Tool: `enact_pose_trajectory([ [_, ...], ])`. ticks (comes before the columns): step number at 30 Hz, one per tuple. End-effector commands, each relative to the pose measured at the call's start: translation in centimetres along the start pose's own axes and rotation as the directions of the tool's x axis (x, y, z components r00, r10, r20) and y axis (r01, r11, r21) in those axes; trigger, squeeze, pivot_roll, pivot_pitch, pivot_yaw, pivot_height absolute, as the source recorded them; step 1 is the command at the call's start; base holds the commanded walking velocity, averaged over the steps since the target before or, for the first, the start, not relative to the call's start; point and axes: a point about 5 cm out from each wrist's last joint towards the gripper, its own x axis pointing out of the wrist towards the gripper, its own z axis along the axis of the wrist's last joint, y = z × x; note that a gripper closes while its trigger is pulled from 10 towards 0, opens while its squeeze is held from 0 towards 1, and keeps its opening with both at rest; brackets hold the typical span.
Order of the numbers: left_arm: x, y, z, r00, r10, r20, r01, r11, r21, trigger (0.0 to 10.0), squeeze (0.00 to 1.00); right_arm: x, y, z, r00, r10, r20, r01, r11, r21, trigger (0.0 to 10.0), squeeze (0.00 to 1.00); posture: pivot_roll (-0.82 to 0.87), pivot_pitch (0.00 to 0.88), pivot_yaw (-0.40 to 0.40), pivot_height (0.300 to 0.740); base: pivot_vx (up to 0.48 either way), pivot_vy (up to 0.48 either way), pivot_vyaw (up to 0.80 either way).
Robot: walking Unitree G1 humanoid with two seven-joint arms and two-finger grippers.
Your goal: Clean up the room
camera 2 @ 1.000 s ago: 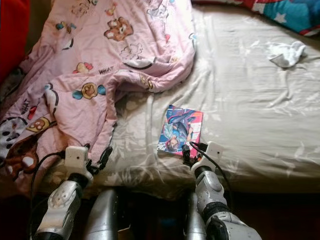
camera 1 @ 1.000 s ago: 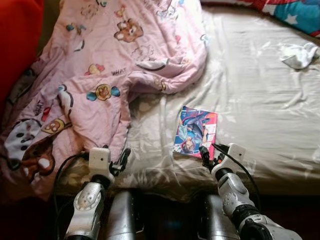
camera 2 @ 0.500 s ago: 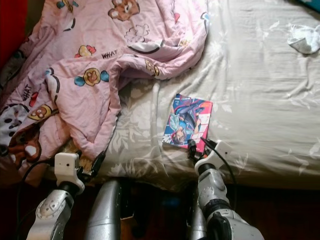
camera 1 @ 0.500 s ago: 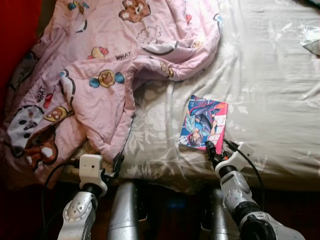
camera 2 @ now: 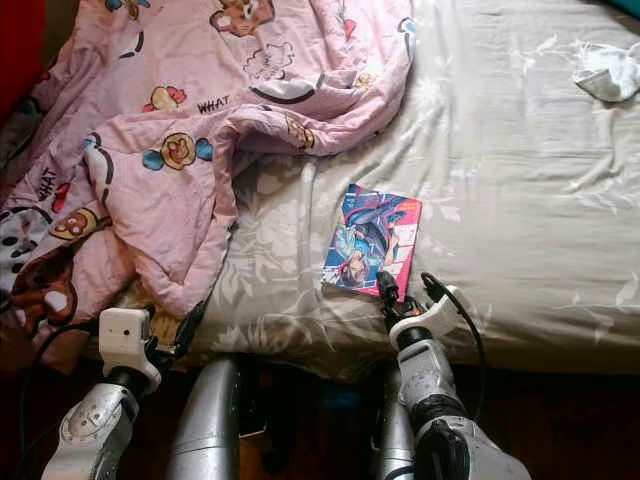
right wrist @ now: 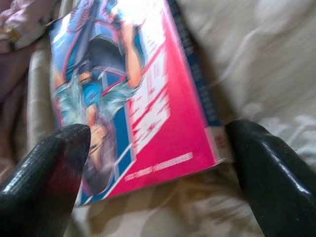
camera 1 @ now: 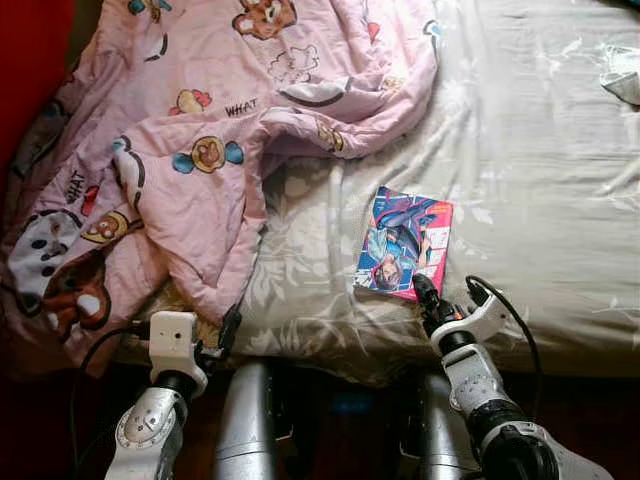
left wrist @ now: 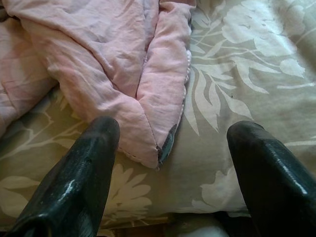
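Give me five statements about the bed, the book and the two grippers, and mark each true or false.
1. The book lies flat on the sheet. True.
2. The right gripper is shut on the book. False: its jaws stand open, one at either side of the book's near edge.
3. The left gripper is open near a corner of the pink blanket. True.
4. The blanket covers the book. False: the book lies bare on the sheet, apart from the blanket.
5. A crumpled white cloth lies on the far right of the bed. True.
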Motion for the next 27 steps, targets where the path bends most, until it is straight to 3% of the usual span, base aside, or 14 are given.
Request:
enact_pose_trajectory([
  [1,-0.76,0.66,-0.68,0.999,0.022,-0.04,-0.022,1.0,0.007,10.0,0.0,-0.5,0.65,-3.99,0.985,0.038,-0.166,-0.033,0.999,0.033,10.0,0.0,0.17,0.405,0.099,0.6,0.0,0.0,0.0],
  [4,-0.82,0.63,-0.69,0.999,0.022,-0.044,-0.022,1.0,0.008,10.0,0.0,-0.53,0.76,-4.24,0.983,0.048,-0.178,-0.043,0.999,0.029,10.0,0.0,0.17,0.407,0.098,0.6,0.0,0.0,0.0],
  [6,-0.9,0.63,-0.71,0.999,0.023,-0.047,-0.022,1.0,0.01,10.0,0.0,-0.56,0.68,-4.26,0.984,0.038,-0.176,-0.034,0.999,0.025,4.8,0.0,0.17,0.407,0.098,0.6,0.0,0.0,0.0],
  [7,-0.92,0.65,-0.72,0.999,0.023,-0.048,-0.023,1.0,0.011,10.0,0.0,-0.57,0.59,-4.19,0.985,0.028,-0.17,-0.023,0.999,0.028,3.8,0.0,0.17,0.408,0.098,0.6,0.0,0.0,0.0],
  [8,-0.95,0.68,-0.74,0.999,0.024,-0.049,-0.023,1.0,0.012,10.0,0.0,-0.57,0.51,-4.09,0.987,0.021,-0.162,-0.016,0.999,0.032,1.3,0.0,0.17,0.408,0.098,0.6,0.0,0.0,0.0],
  [9,-0.96,0.69,-0.76,0.998,0.024,-0.05,-0.024,1.0,0.013,10.0,0.0,-0.58,0.44,-3.98,0.988,0.015,-0.154,-0.01,0.999,0.035,0.0,0.0,0.17,0.408,0.097,0.6,0.0,0.0,0.0],
  [27,-0.88,0.63,-1.07,0.998,0.024,-0.062,-0.023,0.999,0.027,10.0,0.0,-0.48,0.33,-3.4,0.994,0.001,-0.11,0.003,0.999,0.044,0.0,0.0,0.17,0.399,0.095,0.6,0.0,0.0,0.0],
])
